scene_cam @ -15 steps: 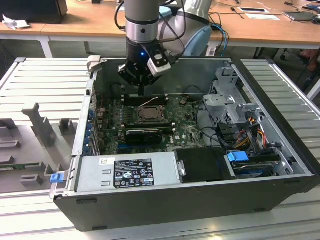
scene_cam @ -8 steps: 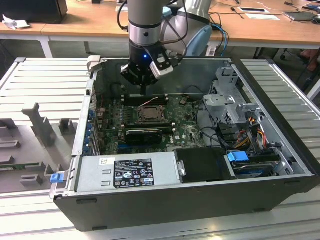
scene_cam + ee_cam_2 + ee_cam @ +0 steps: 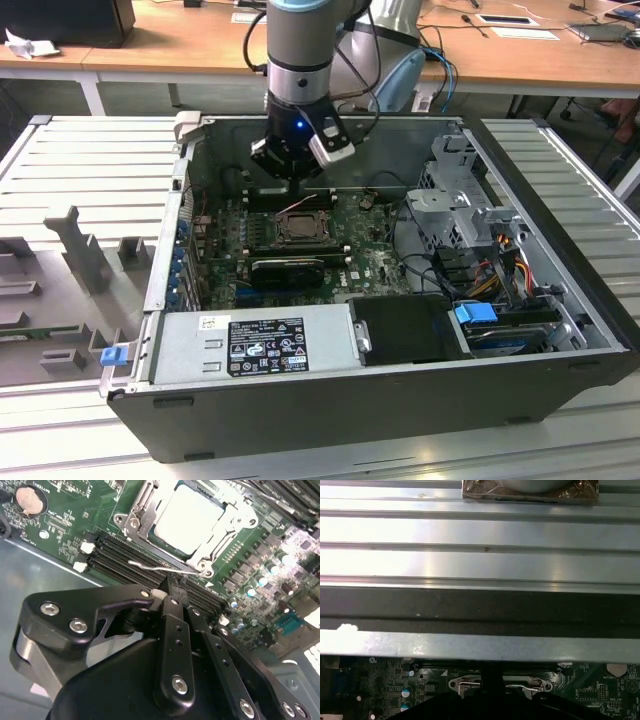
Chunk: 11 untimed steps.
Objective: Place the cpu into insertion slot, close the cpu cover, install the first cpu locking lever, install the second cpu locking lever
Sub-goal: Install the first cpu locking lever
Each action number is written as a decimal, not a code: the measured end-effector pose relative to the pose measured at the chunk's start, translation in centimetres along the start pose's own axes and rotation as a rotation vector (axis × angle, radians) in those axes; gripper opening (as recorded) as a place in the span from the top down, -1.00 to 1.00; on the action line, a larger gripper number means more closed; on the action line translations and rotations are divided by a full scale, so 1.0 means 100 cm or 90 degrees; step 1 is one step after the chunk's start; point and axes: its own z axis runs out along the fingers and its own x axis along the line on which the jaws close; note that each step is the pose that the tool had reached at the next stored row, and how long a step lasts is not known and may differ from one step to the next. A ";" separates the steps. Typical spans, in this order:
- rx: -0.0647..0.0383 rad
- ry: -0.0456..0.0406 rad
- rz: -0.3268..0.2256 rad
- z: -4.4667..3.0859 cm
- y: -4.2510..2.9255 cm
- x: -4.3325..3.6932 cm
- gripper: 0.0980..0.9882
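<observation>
Second wrist view looks past the black gripper [image 3: 170, 597] down onto the green motherboard [image 3: 65, 525], where the pale beige-silver square cpu [image 3: 187, 517] lies flat in the black-rimmed, silver-edged insertion slot [image 3: 167, 542]. The thin silver metal cpu cover [image 3: 139, 516], a frame with a square cut-out centre, lies down around the chip. A thin silver wire locking lever [image 3: 160, 567] runs along the socket's near edge, just beyond the fingertips, which are drawn close together with nothing gripped between them; the tip seems to be touching or just beside the lever's crooked end, though the angle leaves that uncertain. Black memory slots [image 3: 125, 560] lie between the gripper and the socket.

In the exterior view the gripper [image 3: 290, 170] hangs inside the open black computer case [image 3: 400, 400], over the far edge of the socket [image 3: 298, 228]. The case sits on a ribbed grey metal table [image 3: 90, 160]

In the first wrist view the silver lever [image 3: 520, 685] crosses beside the dark gripper tip [image 3: 492, 680], below the case's grey metal wall [image 3: 480, 645]
</observation>
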 end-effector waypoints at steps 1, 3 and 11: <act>0.001 -0.0002 0.000 0.0006 0.0004 -0.0004 0.98; 0.001 -0.0003 0.000 0.0024 0.0015 -0.0025 0.98; 0.001 -0.0003 0.000 0.0100 0.0033 -0.0137 0.98</act>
